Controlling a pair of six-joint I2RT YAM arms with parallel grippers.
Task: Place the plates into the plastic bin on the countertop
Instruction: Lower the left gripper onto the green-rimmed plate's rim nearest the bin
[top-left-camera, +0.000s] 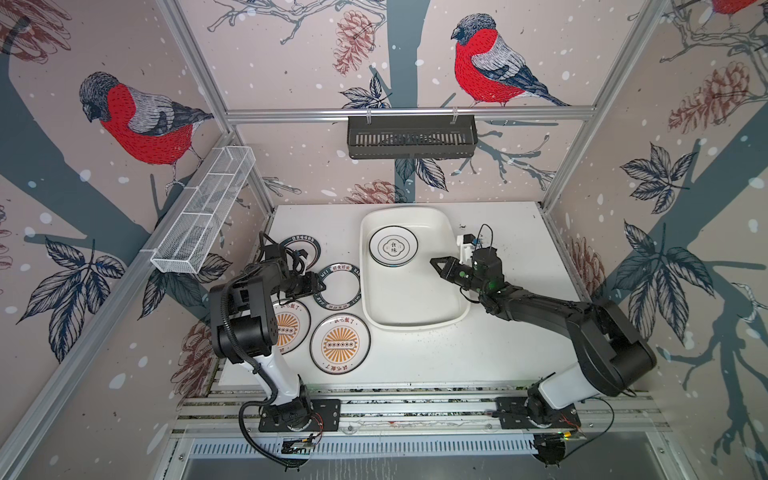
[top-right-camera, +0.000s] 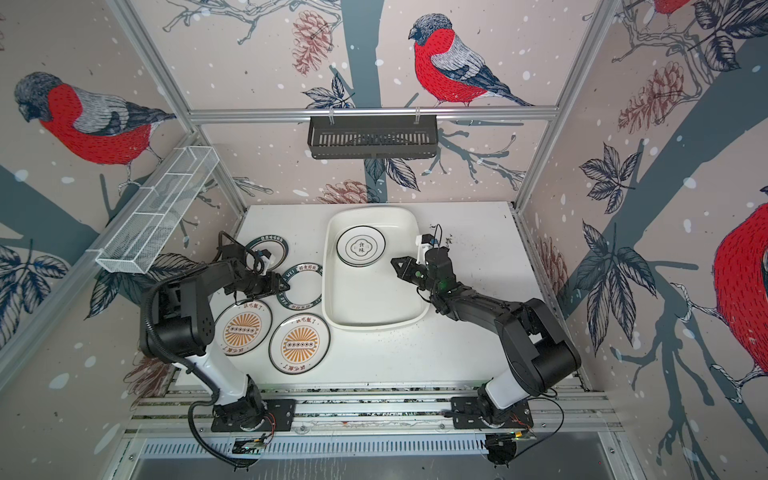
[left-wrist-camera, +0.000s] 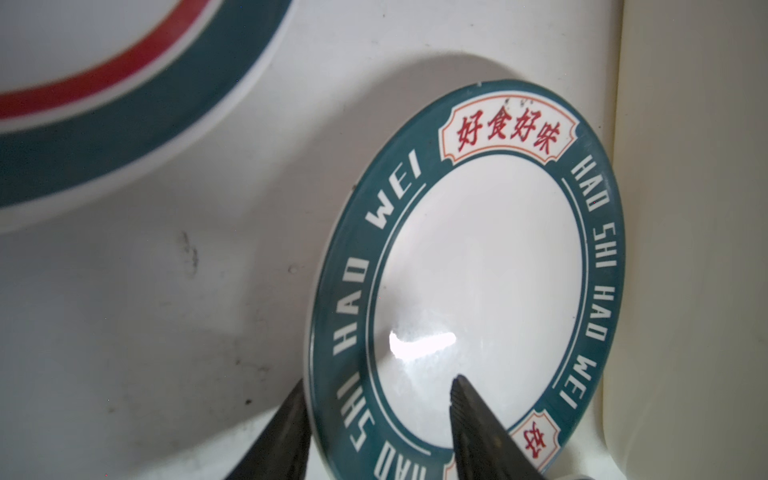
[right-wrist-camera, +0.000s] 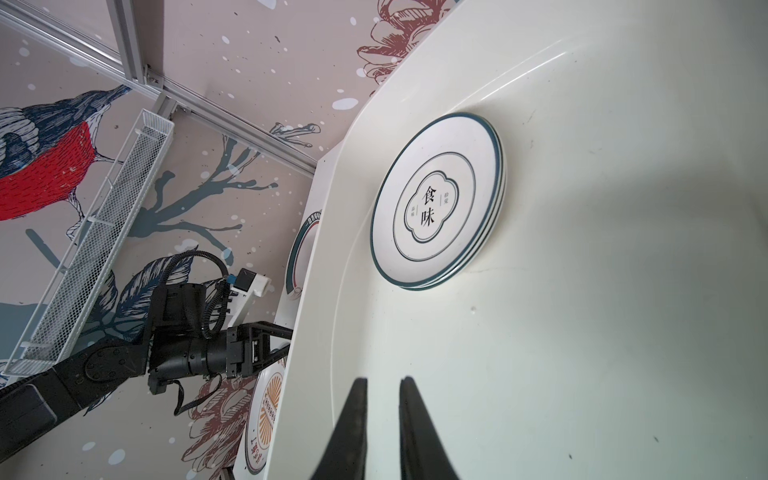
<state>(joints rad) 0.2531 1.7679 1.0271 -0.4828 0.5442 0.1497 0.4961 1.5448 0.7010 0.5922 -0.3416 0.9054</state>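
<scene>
A stack of small round white plates with a black-outlined emblem on top (top-left-camera: 392, 246) is seen inside the large glossy white plastic bin (top-left-camera: 415, 301), which is set on the speckled white countertop (top-left-camera: 457, 357). Above the bin's right side the right gripper (right-wrist-camera: 384, 380) is held almost closed and empty. Just beside the bin, a white plate with a teal lettered rim band (left-wrist-camera: 478, 270) is straddled at its rim by the left gripper (left-wrist-camera: 376, 384), jaws apart. An orange-sunburst white plate (top-left-camera: 340, 343) is laid nearer the front.
</scene>
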